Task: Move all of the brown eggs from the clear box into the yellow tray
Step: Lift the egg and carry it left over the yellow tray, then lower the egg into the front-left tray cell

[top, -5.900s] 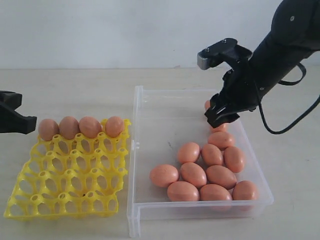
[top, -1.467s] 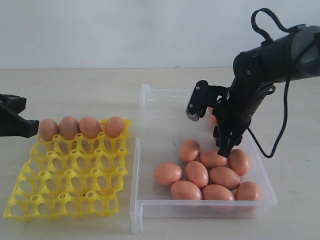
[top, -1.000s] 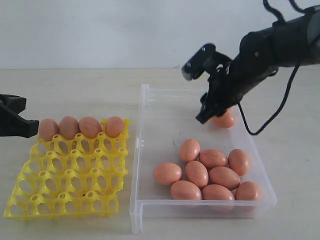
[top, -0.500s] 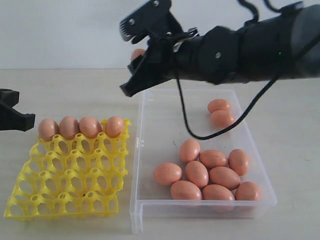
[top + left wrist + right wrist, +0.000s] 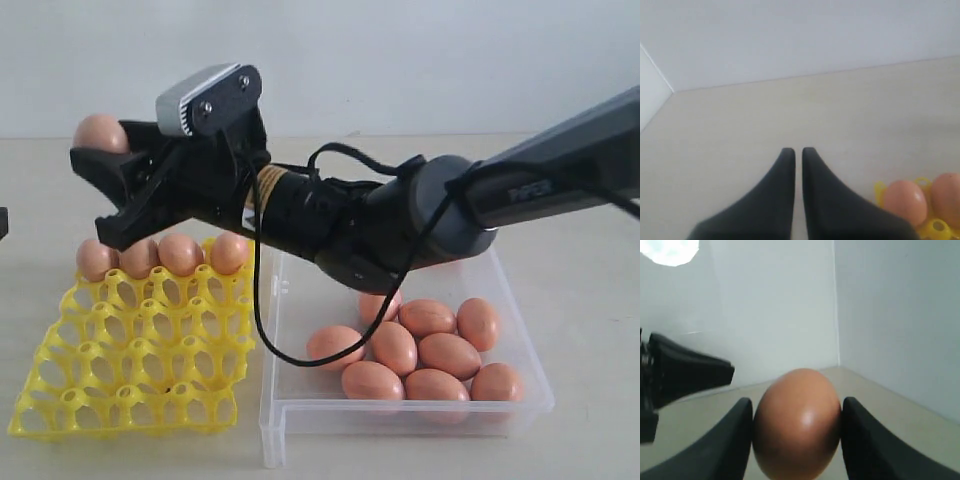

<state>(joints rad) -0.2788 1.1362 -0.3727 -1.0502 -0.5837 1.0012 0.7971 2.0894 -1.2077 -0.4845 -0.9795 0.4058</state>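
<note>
Right wrist view: my right gripper (image 5: 796, 406) is clamped on one brown egg (image 5: 796, 427), a finger pressed to each side, the egg well seated between them

Exterior view: I judge this the carry step. That egg hangs above the far left corner of the yellow tray (image 5: 130, 400), over the back row, where four eggs (image 5: 180, 252) already sit. Next I need to come nearer and lower into an open cup of the second row, then let go gently. The seated eggs are what I could knock. My cable (image 5: 262, 335) loops low by the wall of the clear box (image 5: 275, 440), where a cluster of brown eggs (image 5: 395, 345) waits

Left wrist view: my left gripper (image 5: 794, 152) is closed on nothing, just beside the tray's back corner, clear of my path
</note>
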